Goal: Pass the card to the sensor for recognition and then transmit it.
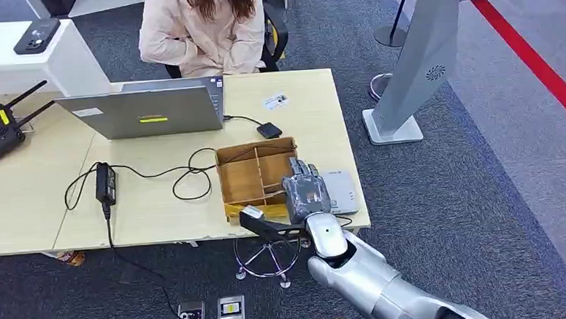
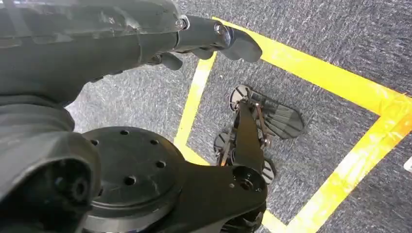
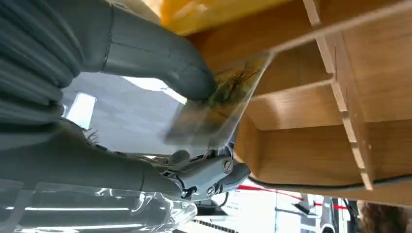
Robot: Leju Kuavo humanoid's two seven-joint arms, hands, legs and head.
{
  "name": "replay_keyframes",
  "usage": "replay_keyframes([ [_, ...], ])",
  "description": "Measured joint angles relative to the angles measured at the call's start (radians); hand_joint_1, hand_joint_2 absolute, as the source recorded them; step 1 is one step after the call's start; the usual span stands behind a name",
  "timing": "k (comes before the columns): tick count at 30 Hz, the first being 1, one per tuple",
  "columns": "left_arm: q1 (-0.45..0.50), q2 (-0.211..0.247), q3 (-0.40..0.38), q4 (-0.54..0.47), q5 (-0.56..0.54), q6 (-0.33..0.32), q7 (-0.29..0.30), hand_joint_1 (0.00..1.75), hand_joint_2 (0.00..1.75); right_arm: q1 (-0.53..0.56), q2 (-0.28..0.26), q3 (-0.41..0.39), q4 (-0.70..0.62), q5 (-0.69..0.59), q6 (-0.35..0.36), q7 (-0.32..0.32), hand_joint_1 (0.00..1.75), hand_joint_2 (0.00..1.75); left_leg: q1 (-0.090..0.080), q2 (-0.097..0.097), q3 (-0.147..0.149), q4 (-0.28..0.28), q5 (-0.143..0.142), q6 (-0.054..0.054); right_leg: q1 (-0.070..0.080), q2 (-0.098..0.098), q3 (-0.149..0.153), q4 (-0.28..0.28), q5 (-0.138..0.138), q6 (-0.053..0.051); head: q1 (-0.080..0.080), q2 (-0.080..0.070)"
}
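A: Start at the right hand (image 1: 307, 193). What has it got?

B: The card (image 3: 218, 104). In the right wrist view the thumb (image 3: 160, 58) presses on one face and the darker fingers (image 3: 209, 172) sit under the other, so the card is pinched, a clear or glossy one, partly blurred. From the head view the hand hovers over the right edge of the wooden box (image 1: 255, 172), just beside the grey sensor (image 1: 340, 189).

A: So the card is out of the box?

B: I judge it is about lifted free; its far corner is near a divider, and I can't tell if they touch. Best to raise it straight up before swinging sideways, or the corner may catch the slat.

A: Then to the sensor?

B: Yes. It lies flat on the table (image 1: 158, 202) next to the box, so the card should come over it flat and low, held steady. The pinch is near one edge, so a slow move guards against it pivoting.

A: And the left hand (image 2: 214, 41)?

B: Hanging over the floor, fingers open, holding nothing.
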Motion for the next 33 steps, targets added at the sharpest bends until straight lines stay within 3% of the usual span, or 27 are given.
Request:
replay_keyframes([
  [17, 0.000, 0.000, 0.000, 0.000, -0.006, -0.006, 0.006, 0.00, 0.00, 0.000, 0.000, 0.000, -0.010, -0.025, 0.028, -0.004, 1.75, 1.75, 0.000, 0.000, 0.001, 0.000, 0.000, 0.000, 0.000, 0.001, 0.000, 0.000, 0.000, 0.000, 0.000, 0.000],
  [25, 0.000, 0.000, 0.000, 0.000, -0.009, -0.006, 0.008, 0.00, 0.00, 0.002, -0.001, 0.000, -0.015, -0.022, 0.008, -0.001, 1.75, 1.75, 0.000, 0.000, 0.001, 0.000, 0.000, 0.000, 0.000, 0.001, 0.000, 0.000, 0.000, 0.000, 0.000, 0.000],
  [33, 0.000, 0.000, 0.000, 0.000, -0.014, -0.006, 0.008, 0.00, 0.00, -0.006, -0.018, -0.001, -0.133, 0.017, 0.027, 0.044, 1.75, 1.75, 0.000, 0.000, 0.000, 0.000, 0.000, 0.000, 0.000, 0.001, 0.000, 0.000, 0.000, 0.000, 0.000, 0.000],
])
